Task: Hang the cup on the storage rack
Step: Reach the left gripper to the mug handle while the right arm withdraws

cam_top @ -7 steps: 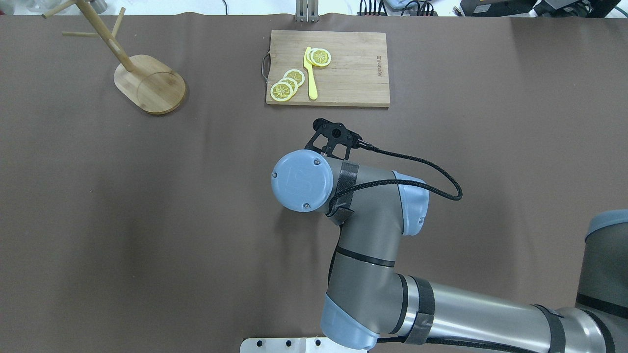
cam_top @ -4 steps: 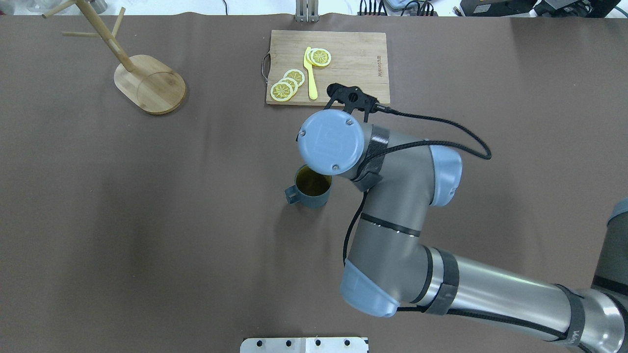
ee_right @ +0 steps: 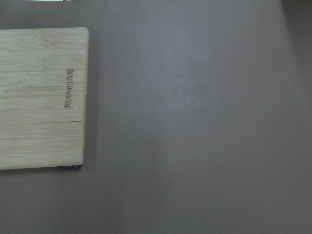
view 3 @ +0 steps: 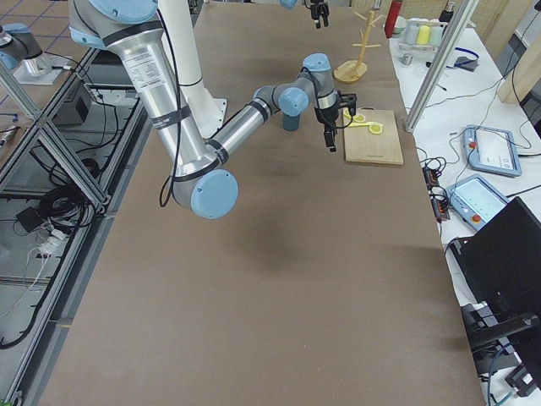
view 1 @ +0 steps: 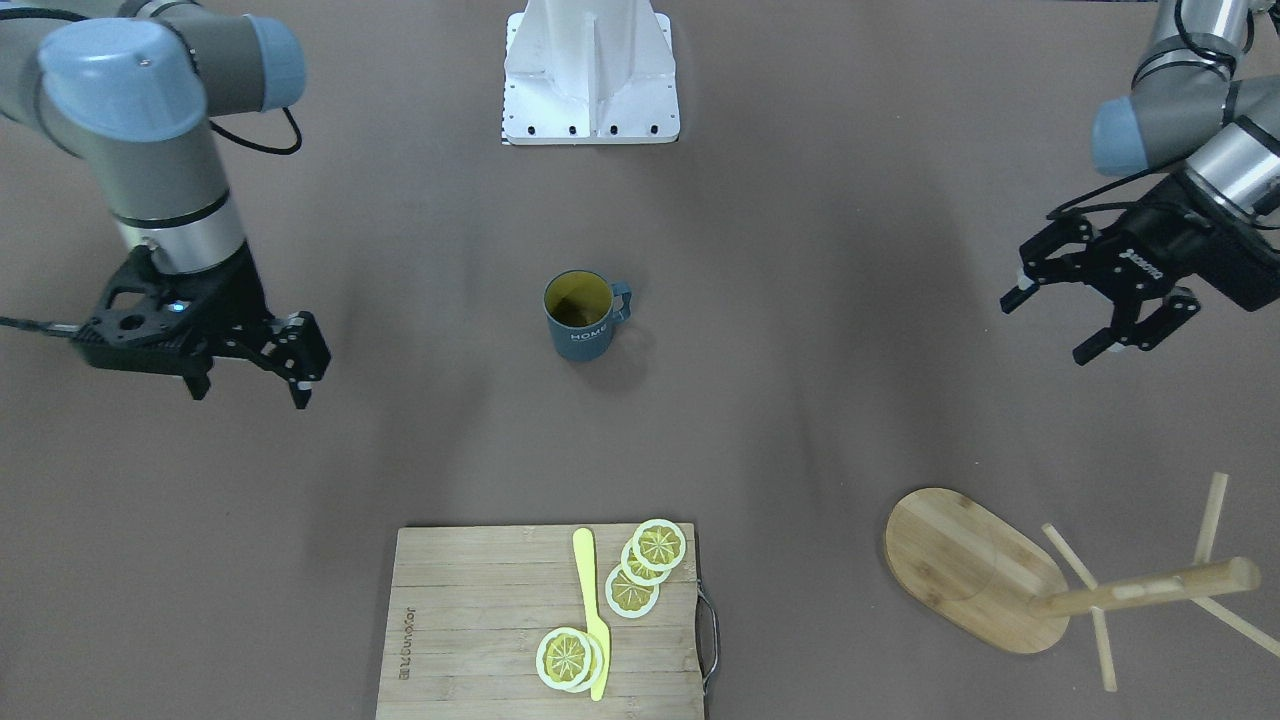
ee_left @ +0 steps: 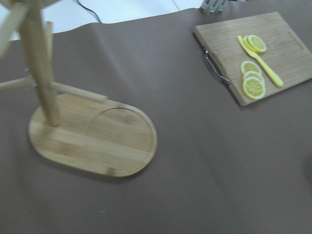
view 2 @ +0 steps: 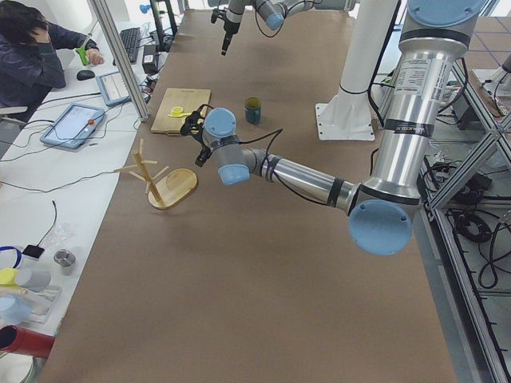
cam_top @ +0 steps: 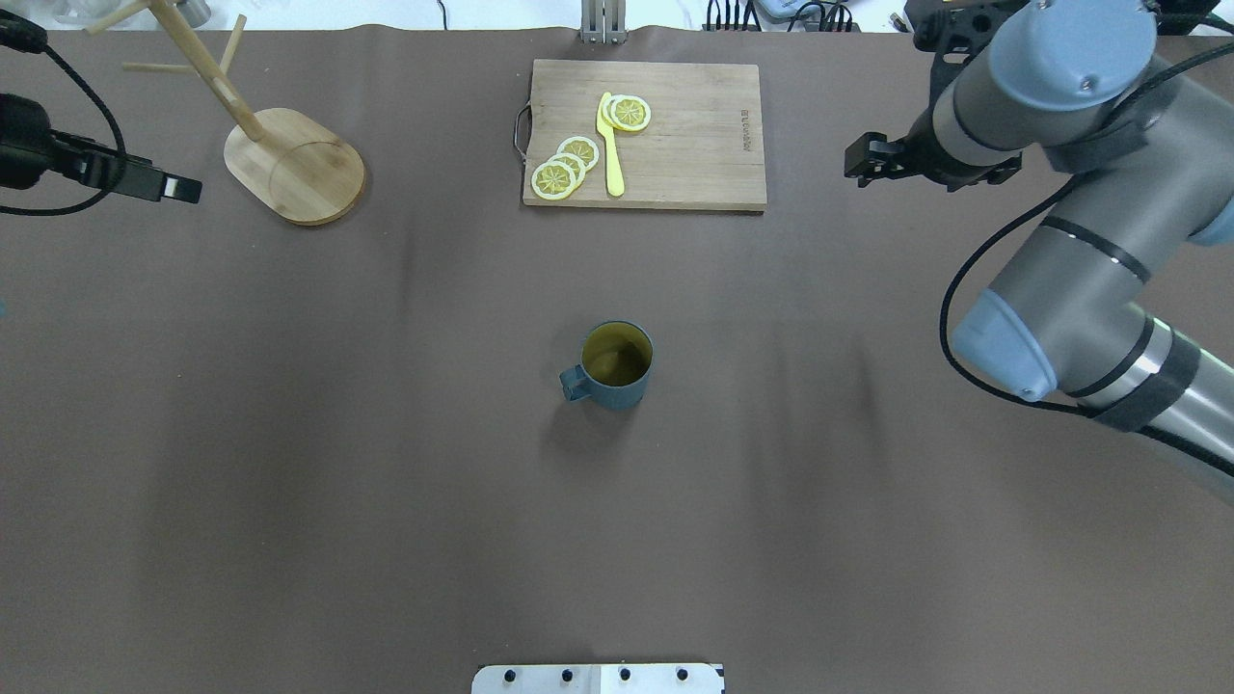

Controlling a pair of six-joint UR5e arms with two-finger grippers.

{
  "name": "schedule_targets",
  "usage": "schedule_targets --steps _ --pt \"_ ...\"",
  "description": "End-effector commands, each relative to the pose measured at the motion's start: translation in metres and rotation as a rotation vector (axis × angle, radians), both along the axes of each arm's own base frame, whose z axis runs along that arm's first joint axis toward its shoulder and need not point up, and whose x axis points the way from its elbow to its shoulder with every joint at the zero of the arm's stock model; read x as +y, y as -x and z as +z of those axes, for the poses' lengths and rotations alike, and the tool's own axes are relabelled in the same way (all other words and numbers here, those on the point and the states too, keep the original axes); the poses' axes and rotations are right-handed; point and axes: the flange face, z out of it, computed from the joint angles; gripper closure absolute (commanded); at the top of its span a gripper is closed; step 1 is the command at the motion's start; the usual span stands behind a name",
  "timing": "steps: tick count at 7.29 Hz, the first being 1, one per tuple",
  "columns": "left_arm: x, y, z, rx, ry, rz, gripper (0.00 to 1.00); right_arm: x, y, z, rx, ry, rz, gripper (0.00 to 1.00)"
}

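Two pincers, left [view 1: 1048,328] and right [view 1: 250,395], hang empty with jaws apart at opposite ends of the brown desk [cam_top: 289,434]. The cutting board [cam_top: 675,145] carries a maker's stamp too blurred to read. The storage rack [cam_top: 294,166] shows bare pegs. The cup [view 1: 580,315], lettered "HOME", stands upright mid-desk, ungrasped; picking it up and hanging it are both still to do.

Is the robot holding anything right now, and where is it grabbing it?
Nothing is held. The left end effector and right end effector are both open and empty; the cup stands alone.
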Motion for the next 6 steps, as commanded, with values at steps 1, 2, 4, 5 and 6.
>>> schedule_targets --steps 1,2,4,5,6 --pt "0.03 -0.092 -0.022 0.002 -0.116 -0.083 0.02 -0.019 -0.085 0.072 0.006 -0.036 -0.115 0.0" --pt "0.054 -0.146 -0.031 -0.003 -0.141 -0.081 0.02 -0.022 -0.123 0.109 0.016 -0.058 -0.155 0.0" --pt "0.082 -0.197 -0.053 0.026 -0.179 -0.025 0.02 -0.026 -0.214 0.193 0.036 -0.099 -0.264 0.0" --pt "0.1 -0.217 -0.062 0.043 -0.198 0.016 0.03 -0.018 -0.252 0.228 0.045 -0.121 -0.305 0.0" --pt "0.121 -0.239 -0.067 0.073 -0.229 0.034 0.04 -0.001 -0.285 0.254 0.036 -0.128 -0.328 0.0"
